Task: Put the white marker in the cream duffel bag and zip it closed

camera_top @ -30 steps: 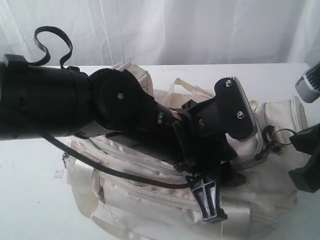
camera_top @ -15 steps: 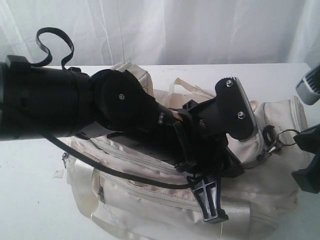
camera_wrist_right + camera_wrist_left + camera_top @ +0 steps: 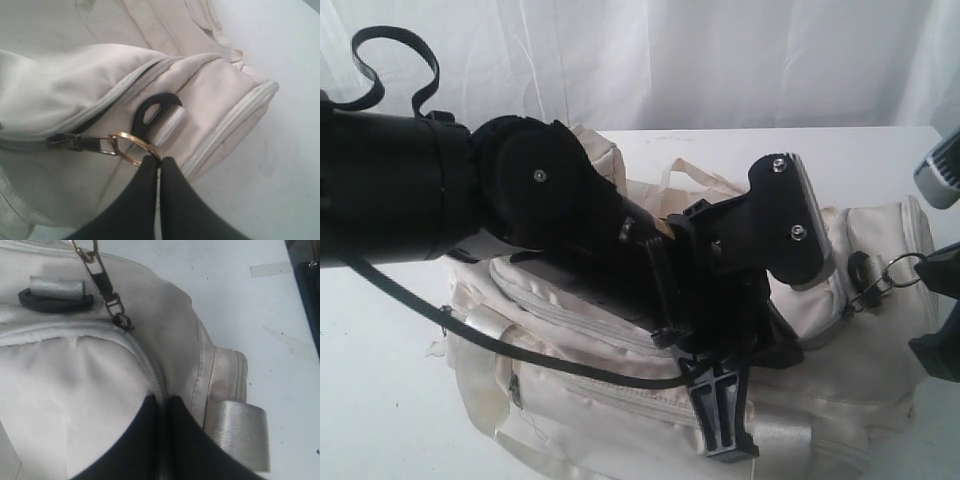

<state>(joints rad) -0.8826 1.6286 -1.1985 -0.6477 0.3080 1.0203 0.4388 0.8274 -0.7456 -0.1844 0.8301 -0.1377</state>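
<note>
- Zipping step: our right gripper (image 3: 159, 169) was clamped on the zipper's gold ring (image 3: 131, 148).
- Our left gripper (image 3: 164, 412) pinched the cream duffel bag (image 3: 75, 390) at its zip seam.
- We saw no white marker; presumably inside.
- We judged it best to pull along the track, seam taut.

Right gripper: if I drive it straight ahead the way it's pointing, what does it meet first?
The right gripper is shut on the gold ring; straight beyond it, the black strap ring on the cream duffel bag likely comes first, though depth is unclear.
</note>
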